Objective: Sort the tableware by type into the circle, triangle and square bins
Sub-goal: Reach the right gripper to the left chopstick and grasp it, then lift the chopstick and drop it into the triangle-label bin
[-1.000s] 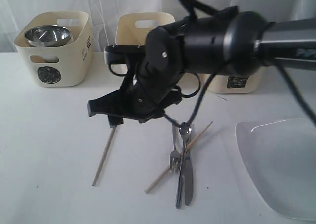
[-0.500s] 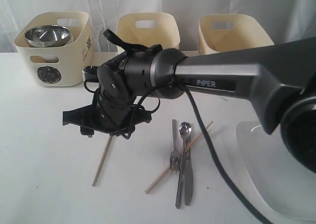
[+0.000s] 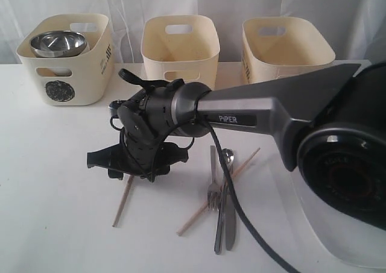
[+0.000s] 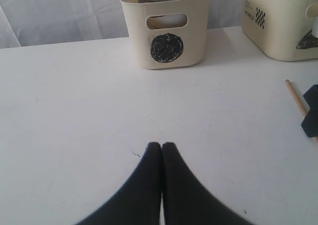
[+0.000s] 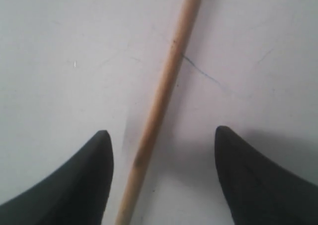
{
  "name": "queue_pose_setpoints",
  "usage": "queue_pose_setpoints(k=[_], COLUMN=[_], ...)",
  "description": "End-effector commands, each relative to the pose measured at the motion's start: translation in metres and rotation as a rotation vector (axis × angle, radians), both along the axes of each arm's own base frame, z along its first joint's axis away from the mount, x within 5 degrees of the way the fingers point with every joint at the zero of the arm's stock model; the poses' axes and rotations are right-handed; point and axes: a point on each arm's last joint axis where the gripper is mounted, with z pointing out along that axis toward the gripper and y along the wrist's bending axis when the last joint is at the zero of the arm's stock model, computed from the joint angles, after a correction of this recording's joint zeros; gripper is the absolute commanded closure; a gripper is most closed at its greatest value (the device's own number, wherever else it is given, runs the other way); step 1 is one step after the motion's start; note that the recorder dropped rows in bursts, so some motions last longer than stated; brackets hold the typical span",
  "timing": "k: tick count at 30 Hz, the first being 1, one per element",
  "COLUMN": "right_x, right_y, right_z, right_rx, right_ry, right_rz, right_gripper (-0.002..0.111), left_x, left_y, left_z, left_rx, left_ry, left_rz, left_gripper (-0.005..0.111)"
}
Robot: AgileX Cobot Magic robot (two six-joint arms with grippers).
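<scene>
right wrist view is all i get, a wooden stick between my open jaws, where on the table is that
Observer: That chopstick lies by itself, left of the cutlery pile in the exterior view. The right gripper is around its middle.
Operator: any second chopstick
Observer: Yes, the other chopstick lies slanted, its far part running in among the cutlery pile.
Operator: left arm holding anything
Observer: No, the left gripper is shut on nothing, over the table, facing the circle bin.
</scene>
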Motion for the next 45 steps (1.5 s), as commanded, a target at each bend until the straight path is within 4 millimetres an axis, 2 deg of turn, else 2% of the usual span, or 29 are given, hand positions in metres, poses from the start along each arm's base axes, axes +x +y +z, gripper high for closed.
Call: queue_pose_setpoints(k=[1,10,13,20,25,28,31,41,45], right_x=[0.0,-0.015,-0.021,-0.028,-0.032,-0.034,-0.036,-0.061,-0.064], right_y=[0.001,0.01,0.01,0.0,-0.004,-0.005,-0.011,-0.073,-0.094], right_z=[0.0,-0.02,-0.022,-0.025,-0.025,-0.013,0.008,0.07,0.09], right_rx=[-0.002,-0.076,-0.138,-0.311,-0.377,-0.332,-0.251,-0.032,0.035], right_ry=[-0.005,0.069,0.088,0.14,0.166,0.095,-0.012,-0.31,-0.414], right_rz=[0.0,0.038,0.115,0.309,0.436,0.446,0.396,0.316,0.277], right_gripper=[0.052,0.067,0.074,0.103,0.108,0.108,0.108,0.108,0.108], left_x=[0.0,0.0,0.0,0.0,0.0,0.0,0.0,0.0,0.0], left_y=[0.0,0.0,0.0,0.0,0.0,0.0,0.0,0.0,0.0], left_z=[-0.001,-0.001,-0.001,-0.001,-0.001,-0.001,-0.001,-0.001,-0.001], left_rx=[-0.007,-0.007,-0.007,-0.007,-0.007,-0.007,-0.007,-0.007,-0.007], left_ry=[-0.002,-0.002,-0.002,-0.002,-0.002,-0.002,-0.002,-0.002,-0.002], left_rz=[-0.005,-0.005,-0.005,-0.005,-0.005,-0.005,-0.005,-0.005,-0.005], left_gripper=[0.107,0.107,0.107,0.107,0.107,0.107,0.107,0.107,0.107])
